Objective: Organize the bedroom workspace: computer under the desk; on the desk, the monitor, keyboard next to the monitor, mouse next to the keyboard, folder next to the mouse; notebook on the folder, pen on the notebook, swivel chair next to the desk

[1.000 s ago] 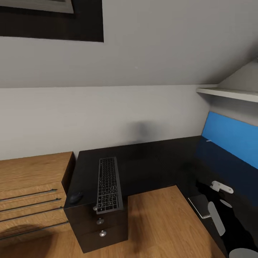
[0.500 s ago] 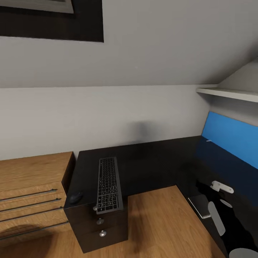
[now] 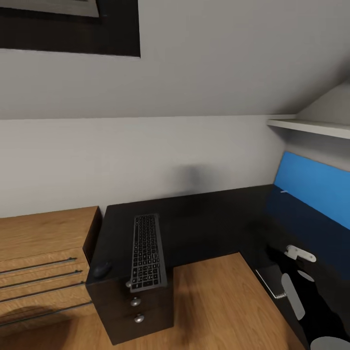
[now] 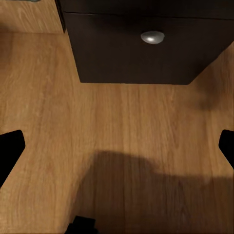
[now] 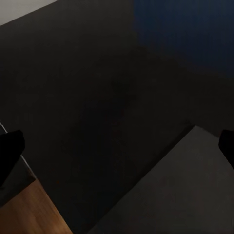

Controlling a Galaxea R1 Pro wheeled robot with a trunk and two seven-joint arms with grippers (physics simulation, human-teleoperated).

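The keyboard (image 3: 148,253) lies lengthwise on the black desk (image 3: 209,223), its near end hanging slightly over the front edge above the drawer unit (image 3: 138,311). The mouse (image 3: 101,270) sits just left of it, near the desk's corner. A thin greyish notebook (image 3: 271,278) lies on the desk's right wing, partly behind my right arm (image 3: 294,291). A short pale stick, perhaps the pen (image 3: 283,191), lies by the blue back panel (image 3: 316,189). My right gripper (image 5: 117,148) is open over the desk top beside the notebook (image 5: 195,190). My left gripper (image 4: 117,148) is open above the floor.
A light wooden cabinet (image 3: 43,253) with drawers adjoins the desk's left end. A white shelf (image 3: 311,127) juts out above the blue panel. Wooden floor (image 3: 209,301) fills the desk's inner corner. The left wrist view shows the drawer unit's silver knob (image 4: 152,36).
The whole head picture has shifted very slightly, so the camera moved a little. No object or gripper has visibly moved.
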